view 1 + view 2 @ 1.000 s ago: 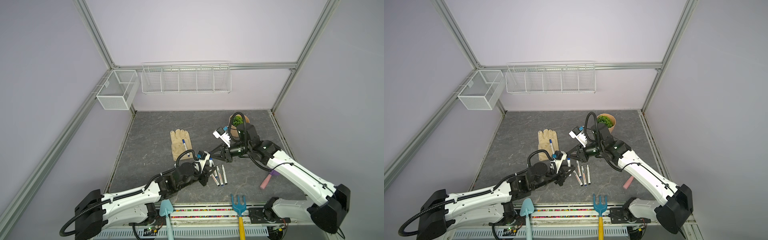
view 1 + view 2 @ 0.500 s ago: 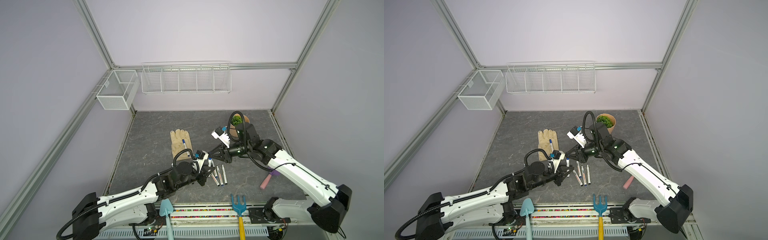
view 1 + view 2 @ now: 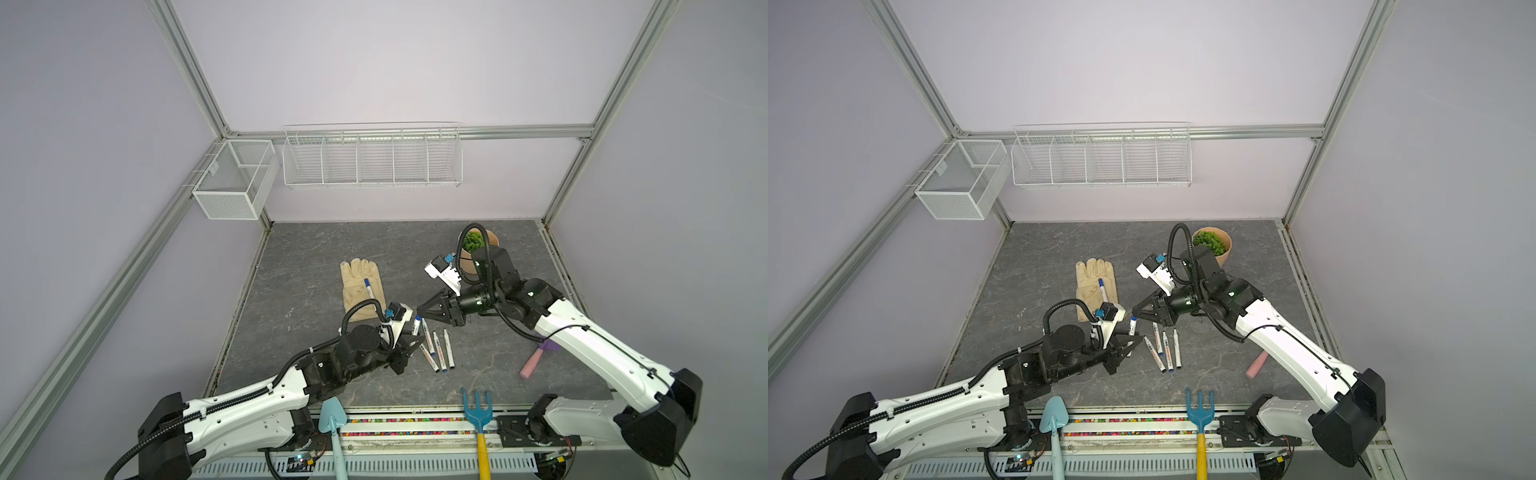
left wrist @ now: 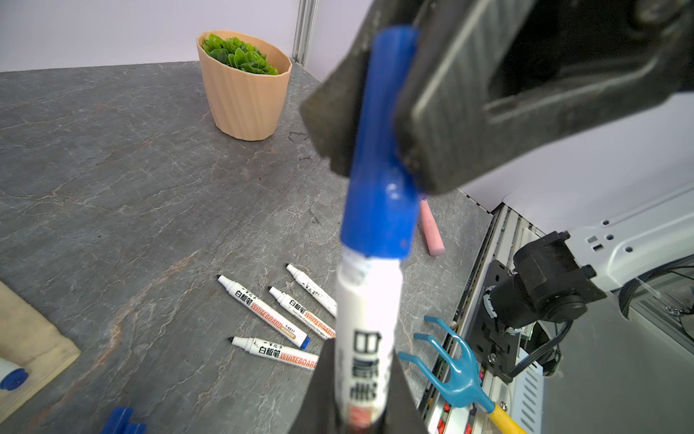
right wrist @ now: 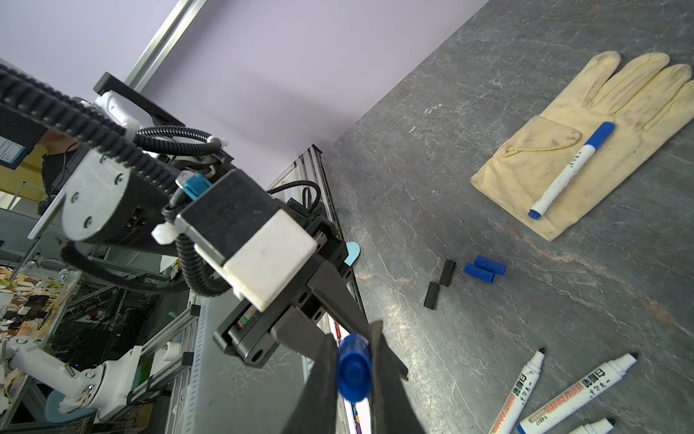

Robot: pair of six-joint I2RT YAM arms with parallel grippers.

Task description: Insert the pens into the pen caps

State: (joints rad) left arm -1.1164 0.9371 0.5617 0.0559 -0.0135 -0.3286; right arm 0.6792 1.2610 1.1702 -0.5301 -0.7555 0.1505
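My first worry is on the left side. The left gripper (image 4: 362, 375) is clamped on the lower barrel of the pen (image 4: 366, 300), which is held in the air above the counter (image 3: 307, 266), and that barrel is round and glossy. If the push along it is strong, I think the pen may slide back through the jaws instead of going deeper.

Next to it, the blue cap (image 4: 379, 210) sits over the pen's tip with its rim at the white shoulder, but I cannot tell if it is fully seated. The right gripper (image 5: 353, 353) is closed on the far half of this cap. If the two arms are not on one line, the cap could tilt, jam, or squeeze out of the flat jaws. A dropped cap would fall near the four open pens (image 3: 437, 349), which lie close together, and round things roll.

About materials: the glove (image 3: 353, 286) is soft, yellowish and a little dirty, and one capped pen (image 3: 369, 291) lies on it. The loose caps (image 5: 484, 269), two blue and two black, are short smooth plastic cylinders. The counter looks like matte dark grey stone with pale veins. The pens are white plastic with printed labels and tapered tips. The pot (image 3: 1224, 257) is ribbed and peach-coloured, with green leaves inside.
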